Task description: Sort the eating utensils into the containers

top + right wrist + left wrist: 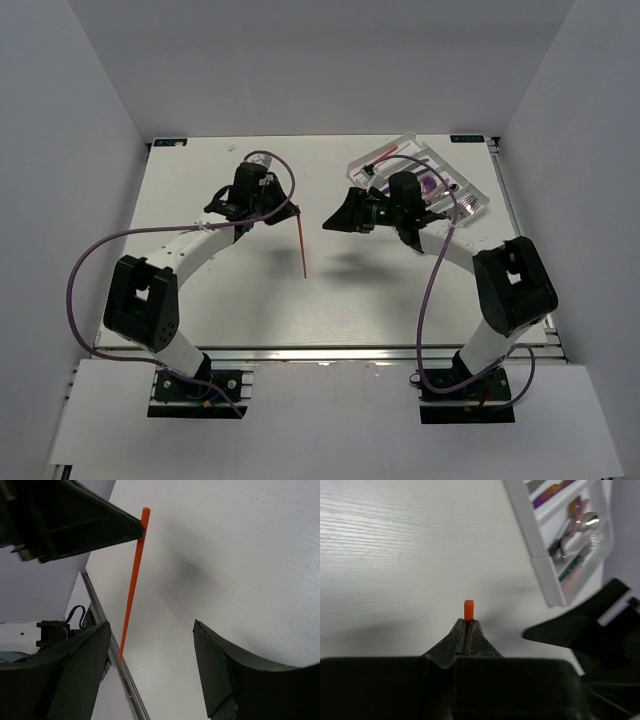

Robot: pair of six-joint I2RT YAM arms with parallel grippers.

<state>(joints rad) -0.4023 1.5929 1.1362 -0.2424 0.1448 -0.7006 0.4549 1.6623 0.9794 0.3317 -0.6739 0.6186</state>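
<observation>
While the left gripper (468,625) pinches a thin, tapering red-orange utensil (468,609), the right gripper (151,630) stands wide, touching nothing.

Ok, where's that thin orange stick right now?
In the top view the orange stick is left of centre, pinched at its far end by the left hand, with the white tray off to its right.

Tray (522,515) smooth white plastic; spoon (590,521) shiny metal; orange utensil (132,580) matt.
</observation>
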